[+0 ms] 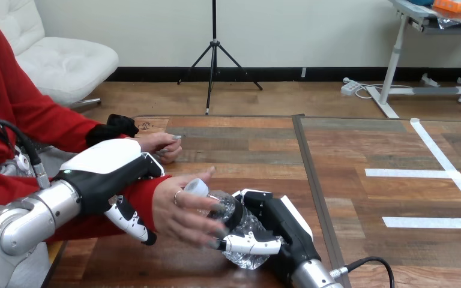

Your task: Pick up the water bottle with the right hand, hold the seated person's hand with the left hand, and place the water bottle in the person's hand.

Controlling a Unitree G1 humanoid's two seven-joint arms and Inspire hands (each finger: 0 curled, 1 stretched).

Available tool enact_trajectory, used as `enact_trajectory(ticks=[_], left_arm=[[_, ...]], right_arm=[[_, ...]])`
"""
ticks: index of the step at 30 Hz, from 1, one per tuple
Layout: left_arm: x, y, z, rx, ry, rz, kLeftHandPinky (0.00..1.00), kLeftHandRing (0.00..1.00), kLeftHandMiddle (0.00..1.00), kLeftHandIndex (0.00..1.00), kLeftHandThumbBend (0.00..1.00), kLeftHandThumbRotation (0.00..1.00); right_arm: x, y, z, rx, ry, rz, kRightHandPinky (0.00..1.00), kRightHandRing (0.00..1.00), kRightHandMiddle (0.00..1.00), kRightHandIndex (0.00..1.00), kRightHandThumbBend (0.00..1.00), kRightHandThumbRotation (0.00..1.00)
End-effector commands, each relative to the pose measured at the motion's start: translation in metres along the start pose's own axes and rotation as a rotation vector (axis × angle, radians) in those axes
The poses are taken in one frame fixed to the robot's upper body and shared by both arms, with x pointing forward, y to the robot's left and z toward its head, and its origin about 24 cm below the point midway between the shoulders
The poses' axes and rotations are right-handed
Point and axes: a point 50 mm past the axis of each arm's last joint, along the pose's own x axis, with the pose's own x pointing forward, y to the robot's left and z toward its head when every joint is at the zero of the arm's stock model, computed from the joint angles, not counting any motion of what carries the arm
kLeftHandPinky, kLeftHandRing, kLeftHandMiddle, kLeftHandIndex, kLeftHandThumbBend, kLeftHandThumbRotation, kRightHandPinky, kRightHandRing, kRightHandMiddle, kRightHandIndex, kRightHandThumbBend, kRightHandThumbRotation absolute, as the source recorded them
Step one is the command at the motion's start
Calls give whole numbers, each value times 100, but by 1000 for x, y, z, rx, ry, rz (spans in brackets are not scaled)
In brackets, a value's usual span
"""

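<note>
Fingers [246,245] of the robot's right hand [276,219] are curled round the water bottle [243,225], one black-and-white finger lying across its clear, crumpled body on the near side while the black palm backs it from the right. The bottle lies tilted in that grip, its pale cap [197,187] pointing up and to the left of those fingers and its bottom end down by the table [246,144] just below them.

Left of the fingers, and touching the bottle too, is the person's near hand [177,210]. It is spread over the bottle's upper part, its fingertips draped down on the clear plastic right beside the robot's finger. So both the robot's right hand and this hand are on the bottle together.

Farther left again, the robot's left hand [105,171] sits over the red-sleeved wrist [147,192] behind that near hand. Its white-shelled back is on top, its fingers [153,167] reach over the far side of the wrist, and its thumb [133,221] hooks down across the near side of the sleeve, so the wrist looks clamped between them. The silver forearm [30,219] runs off toward the lower left.

Beyond the left hand's fingers, the person's far hand [163,144] rests on the wooden tabletop, well apart from the bottle. Off to the right of the right hand's fingers, strips of white tape [438,174] lie on the table.
</note>
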Motion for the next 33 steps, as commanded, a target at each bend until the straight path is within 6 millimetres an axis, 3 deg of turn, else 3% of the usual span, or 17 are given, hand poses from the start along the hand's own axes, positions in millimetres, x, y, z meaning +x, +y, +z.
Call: enact_trajectory(ticks=[1, 20, 33], left_arm=[[7, 60, 28, 51, -132, 225, 25, 31, 38, 40, 92, 0], [15, 63, 30, 31, -143, 245, 26, 32, 39, 40, 94, 0], [17, 60, 31, 27, -152, 243, 26, 32, 39, 40, 92, 0]], right_arm=[[31, 24, 31, -35, -128, 86, 13, 18, 27, 38, 91, 3], [34, 44, 26, -73, -111, 124, 13, 19, 27, 37, 92, 5], [35, 49, 26, -55, -103, 129, 17, 24, 33, 37, 92, 6]])
